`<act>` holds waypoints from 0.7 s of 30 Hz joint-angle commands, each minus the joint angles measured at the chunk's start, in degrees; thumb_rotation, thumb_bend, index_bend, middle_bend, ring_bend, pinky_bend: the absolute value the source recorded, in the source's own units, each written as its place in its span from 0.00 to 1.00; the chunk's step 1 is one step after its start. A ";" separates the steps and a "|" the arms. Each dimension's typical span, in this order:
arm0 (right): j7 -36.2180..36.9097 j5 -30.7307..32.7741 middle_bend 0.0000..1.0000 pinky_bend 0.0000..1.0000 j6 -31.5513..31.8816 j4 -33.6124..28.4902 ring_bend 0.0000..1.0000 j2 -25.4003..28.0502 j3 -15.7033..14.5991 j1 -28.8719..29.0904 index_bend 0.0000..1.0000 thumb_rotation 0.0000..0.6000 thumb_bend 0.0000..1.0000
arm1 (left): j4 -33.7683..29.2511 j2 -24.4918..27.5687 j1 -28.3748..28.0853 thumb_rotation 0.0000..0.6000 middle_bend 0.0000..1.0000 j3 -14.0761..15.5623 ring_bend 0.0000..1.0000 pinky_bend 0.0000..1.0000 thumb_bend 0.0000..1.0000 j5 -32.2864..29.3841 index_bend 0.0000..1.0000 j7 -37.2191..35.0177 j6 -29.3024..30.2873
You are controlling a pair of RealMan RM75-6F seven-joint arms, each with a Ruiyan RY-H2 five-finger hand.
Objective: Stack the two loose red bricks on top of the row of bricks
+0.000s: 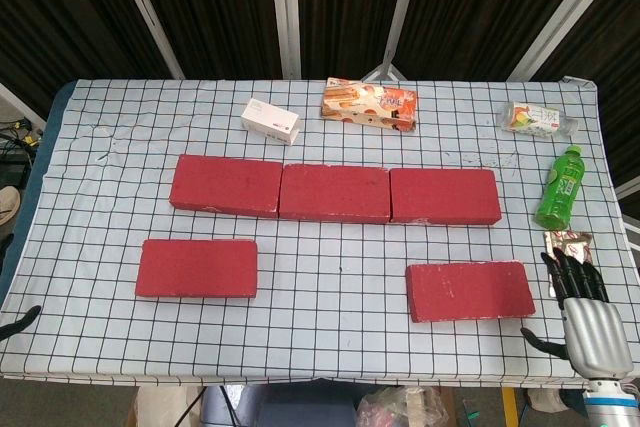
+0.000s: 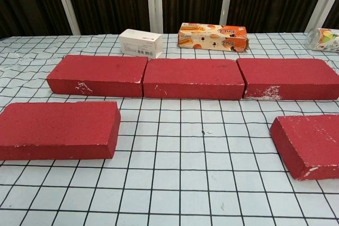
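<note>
Right hand [image 1: 585,307] sits at the near right corner of the tabletop [image 1: 330,347], silver back up, dark fingers [image 1: 572,272] pointing away and slightly apart, thumb sticking out to the left, nothing in it. Just left of it, not touching, lies the near right loose red rectangular brick [image 1: 469,290], flat on the checked cloth and a touch askew. Just beyond the fingertips there's a small shiny foil packet [image 1: 567,243], and further back a green plastic drink bottle [image 1: 559,187] lies on its side. Across the middle runs the row of three red bricks [image 1: 335,192], end to end, flat, nothing on top of them. Over on the near left lies the other loose red brick [image 1: 197,267], flat, well apart from its twin. At the far side, a small white cardboard box [image 1: 271,120], an orange printed snack box [image 1: 369,103], and a clear plastic bottle lying on its side [image 1: 538,118] at the far right. Left hand [image 1: 18,322]: only a dark sliver shows at the near left edge, and I cannot tell how its fingers are set.
</note>
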 commanded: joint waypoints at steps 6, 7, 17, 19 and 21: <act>-2.97 -2.63 0.00 0.00 -5.10 -0.25 0.00 -0.56 -2.16 2.37 0.00 1.00 0.15 | -0.05 0.43 0.64 1.00 0.01 0.41 0.00 0.18 0.00 1.09 0.05 -0.87 1.16; -3.20 -2.50 0.00 0.00 -6.05 -0.03 0.00 -0.69 -2.31 2.80 0.00 1.00 0.15 | -0.05 0.48 0.68 1.00 0.01 0.44 0.00 0.18 0.00 1.03 0.05 -1.03 1.13; -6.45 2.73 0.00 0.00 -15.55 2.91 0.00 -3.20 -0.33 9.03 0.00 1.00 0.15 | -0.09 0.02 0.27 1.00 0.00 0.16 0.00 0.18 0.00 0.37 0.05 0.17 0.34; -7.50 4.47 0.00 0.00 -17.72 3.36 0.00 -3.78 0.24 10.57 0.00 1.00 0.15 | -0.11 -0.08 0.30 1.00 0.00 0.11 0.00 0.18 0.00 0.35 0.05 0.46 0.44; -8.45 6.34 0.00 0.00 -19.88 3.81 0.00 -4.29 0.79 12.11 0.00 1.00 0.15 | -0.13 -0.16 0.38 1.00 0.00 0.08 0.00 0.18 0.00 0.35 0.05 0.64 0.62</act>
